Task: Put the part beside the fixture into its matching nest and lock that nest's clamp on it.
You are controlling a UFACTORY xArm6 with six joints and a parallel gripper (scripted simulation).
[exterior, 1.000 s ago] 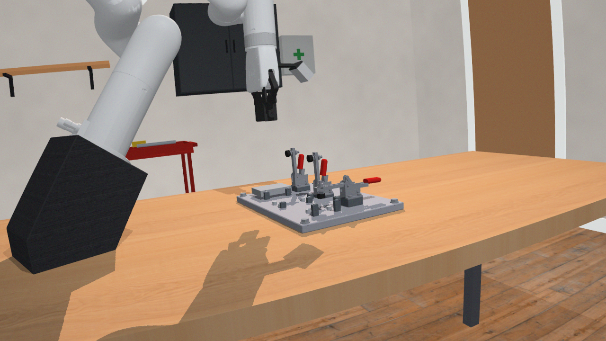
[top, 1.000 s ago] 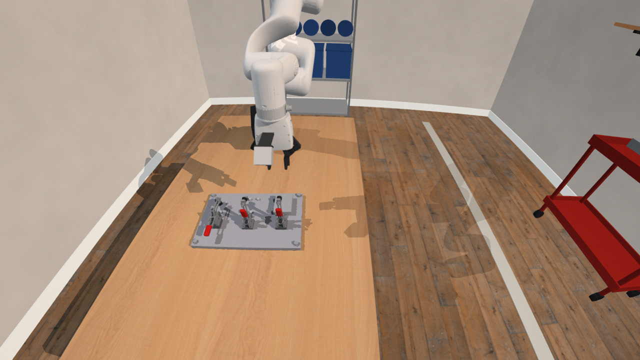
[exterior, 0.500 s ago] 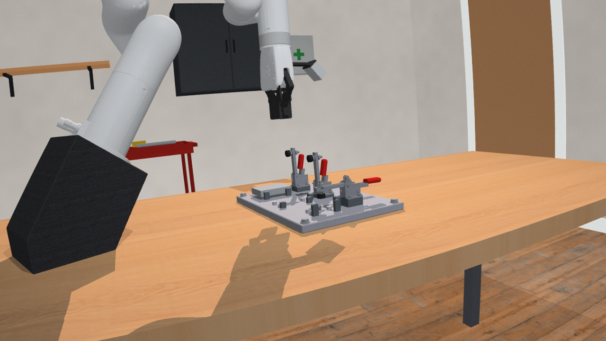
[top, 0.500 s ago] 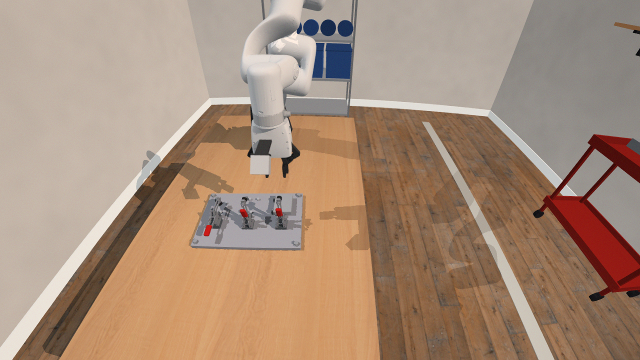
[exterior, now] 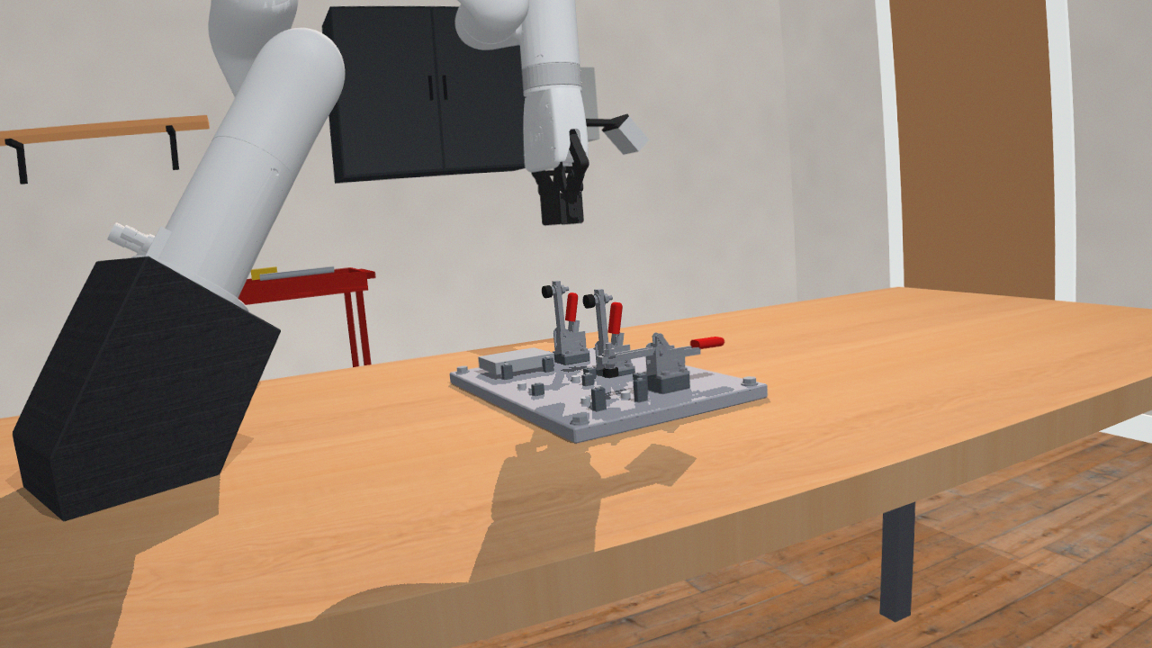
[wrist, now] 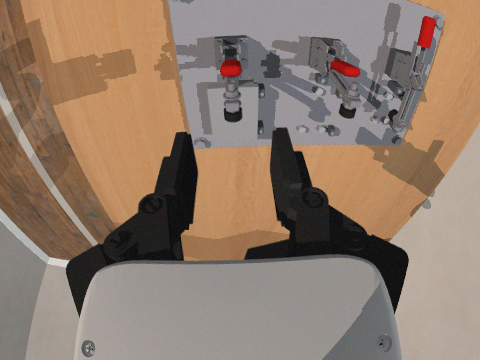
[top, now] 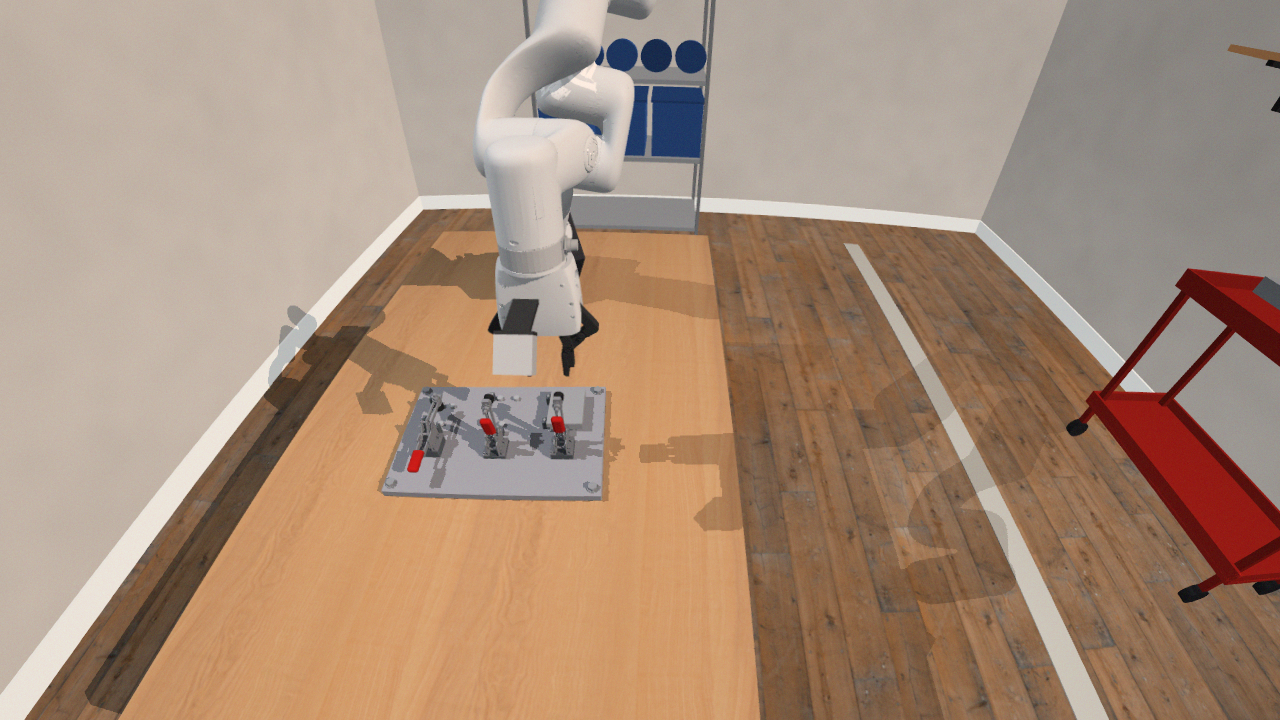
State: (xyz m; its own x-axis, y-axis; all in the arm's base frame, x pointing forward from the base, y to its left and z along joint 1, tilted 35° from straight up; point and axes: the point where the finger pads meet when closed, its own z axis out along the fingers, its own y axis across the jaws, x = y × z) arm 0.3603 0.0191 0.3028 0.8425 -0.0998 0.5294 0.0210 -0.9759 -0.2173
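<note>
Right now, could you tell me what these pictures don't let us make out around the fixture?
Rest pads: too small in top view, hidden by blocks in exterior view.
Part against its stop block: the clamp base hides it, exterior view.
Level clamp handle past dead centre: too small everywhere.
Fixture plate, near edge: the gripper covers part, wrist view.

We saw bright, even light and sharp focus everywhere; crisp arm shadows fell across the table [top: 501, 582] and floor [top: 850, 376], and the wrist view bowed heavily at its edges.
</note>
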